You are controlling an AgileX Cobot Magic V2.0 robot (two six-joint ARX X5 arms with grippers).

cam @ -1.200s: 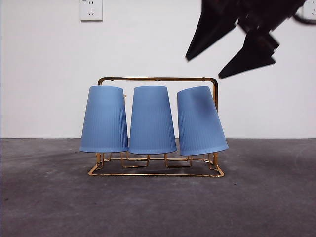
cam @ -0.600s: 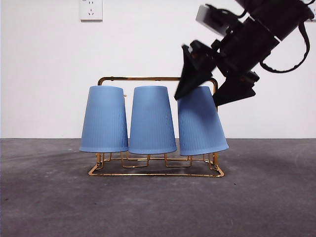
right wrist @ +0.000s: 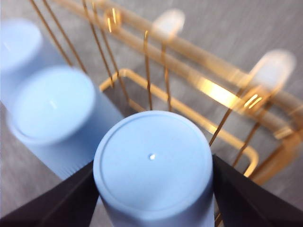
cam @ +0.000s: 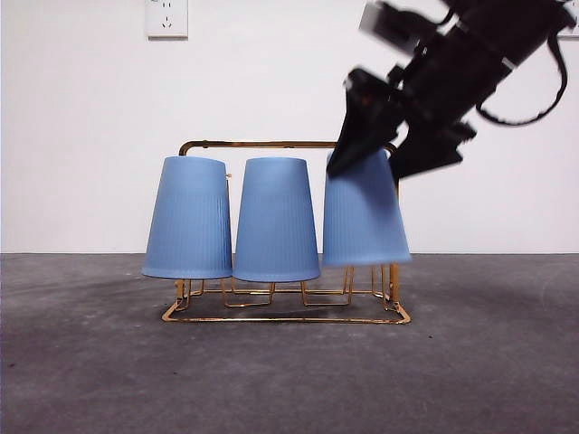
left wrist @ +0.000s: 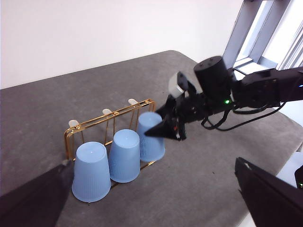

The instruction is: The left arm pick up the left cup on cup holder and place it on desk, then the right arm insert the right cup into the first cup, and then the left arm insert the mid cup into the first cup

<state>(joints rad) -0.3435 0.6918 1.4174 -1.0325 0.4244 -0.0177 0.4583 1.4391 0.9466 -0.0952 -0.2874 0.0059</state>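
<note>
Three blue cups stand upside down on the gold wire cup holder [cam: 289, 144] on the dark grey desk [cam: 289, 380]: the left cup [cam: 188, 219], the mid cup [cam: 277, 220] and the right cup [cam: 364, 217]. My right gripper [cam: 362, 172] comes in from the upper right and is shut on the top of the right cup [right wrist: 152, 161], which hangs upright and slightly raised over its prongs. The left wrist view shows the rack [left wrist: 109, 118], the right cup [left wrist: 152, 142] and the right gripper [left wrist: 163, 135]. My left gripper [left wrist: 156, 208] is open and empty, high above the desk.
A white wall with a socket [cam: 166, 16] stands behind the rack. The mid cup [right wrist: 52, 104] sits close beside the held cup. White-tipped prongs [right wrist: 274, 66] stand behind it. A metal frame [left wrist: 255, 28] rises past the desk's far edge.
My right gripper came down from the upper right and closed on the right cup. That cup went from tilted to upright and rose a little.
</note>
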